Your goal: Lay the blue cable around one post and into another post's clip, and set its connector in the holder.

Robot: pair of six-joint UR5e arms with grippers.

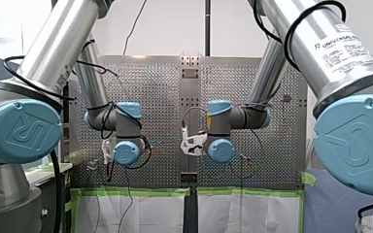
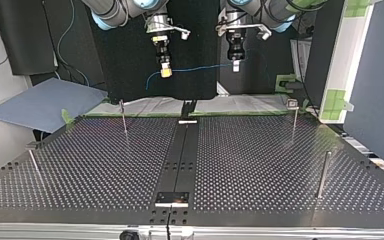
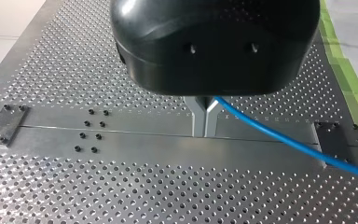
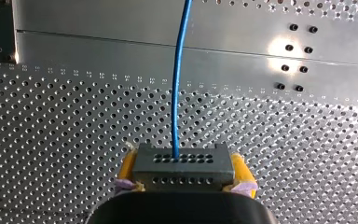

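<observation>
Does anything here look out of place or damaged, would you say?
Nothing stands out: my left gripper pinches the blue cable, my right gripper holds its connector, and the posts all stand.

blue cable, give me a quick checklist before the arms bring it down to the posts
1. My right gripper shut on the dark grey perforated connector block: ok.
2. My left gripper shut on the thin blue cable: ok.
3. Cable between the grippers hangs free above the perforated metal table in the top view: ok.
4. Cable laid round a thin metal post: not ok, no post touched yet.
5. The clip on the post at the top view's right is open towards the cable: cannot tell.
</observation>
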